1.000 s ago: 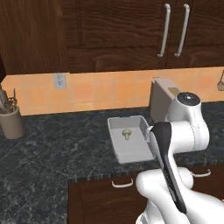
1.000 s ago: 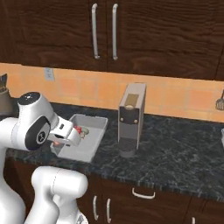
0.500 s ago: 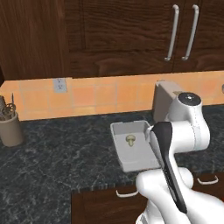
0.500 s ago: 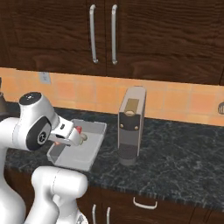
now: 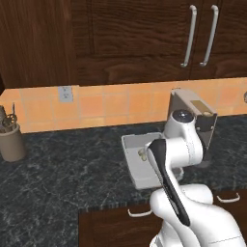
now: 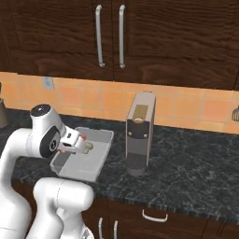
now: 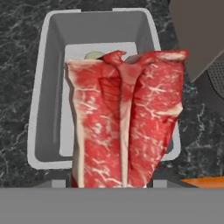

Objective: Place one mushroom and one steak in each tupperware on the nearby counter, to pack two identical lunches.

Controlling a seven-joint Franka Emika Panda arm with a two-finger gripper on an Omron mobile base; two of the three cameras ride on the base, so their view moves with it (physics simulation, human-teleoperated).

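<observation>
1. Between the last two pictures the background has stayed put in both base views. That means the base is standing still; the things on the counter did not move. The grey tupperware point(image 5: 137, 173) sits in front of the robot.

2. The steak point(image 7: 124, 118) hangs right in front of the hand camera, big and red with white fat lines. It points down over the tupperware point(image 7: 43, 87). The gripper point(image 6: 77, 144) seems to be pinching the steak, but the finger tips are hidden behind the meat, so I cannot be sure how tight.

3. A small pale mushroom point(image 5: 143, 153) is already lying inside the tupperware. In the hand view a bit of the mushroom point(image 7: 93, 55) peeks out above the steak.

4. I think the steak needs to go in next to it. I see just one tupperware here, so I guess the job is only partly done.

5. What could go wrong: the steak is long and floppy. If the hand lets go too high or off to one side, the meat could land on the rim and flop onto the counter.

6. The tall coffee machine point(image 6: 139, 133) stands just beside the tupperware. A wide swing of the arm could bump it.
</observation>
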